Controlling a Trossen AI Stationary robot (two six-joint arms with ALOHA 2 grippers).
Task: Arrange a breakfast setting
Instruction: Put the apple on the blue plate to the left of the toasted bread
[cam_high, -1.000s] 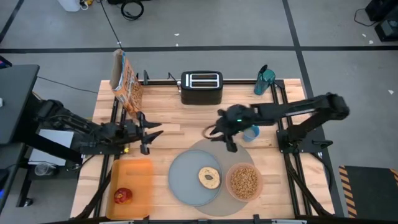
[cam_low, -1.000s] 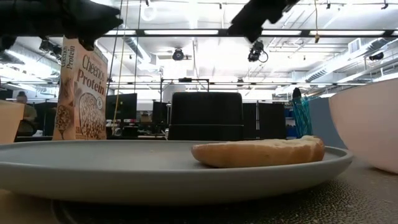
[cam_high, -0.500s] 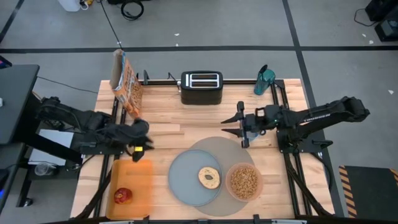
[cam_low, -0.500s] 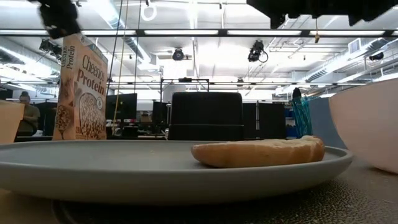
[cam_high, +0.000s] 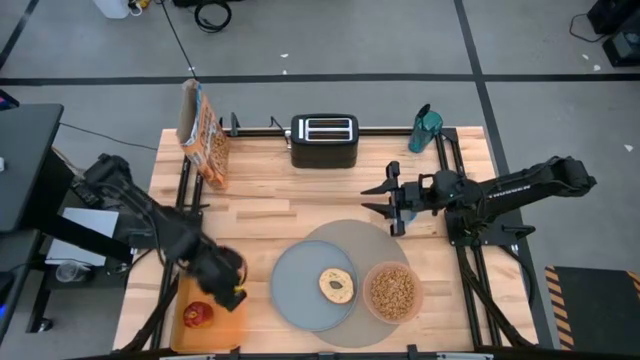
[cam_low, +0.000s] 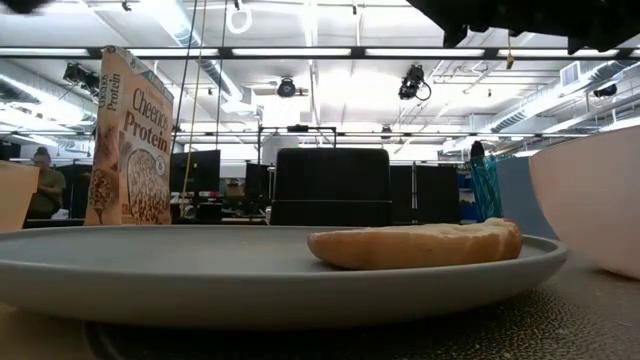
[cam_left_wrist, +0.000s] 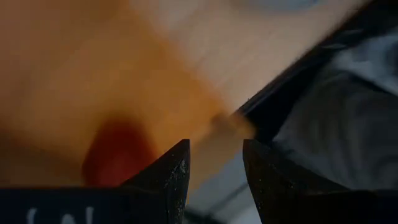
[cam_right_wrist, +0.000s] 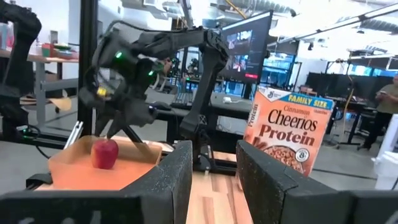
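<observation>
I log my left tool (cam_high: 228, 292), narrowly parted and empty, over the orange tray (cam_high: 215, 275) near the red fruit (cam_high: 197, 314); right tool (cam_high: 392, 200) likewise, seemingly empty.

The table (cam_high: 300, 200) is pale planked wood, the plate (cam_high: 300, 290) a smooth matt grey-blue, the toaster (cam_high: 324, 142) black with a dull sheen, the cereal box (cam_low: 130, 140) printed card, the tray (cam_high: 222, 275) translucent orange plastic, and the red fruit (cam_right_wrist: 105, 152) glossy-skinned.
</observation>
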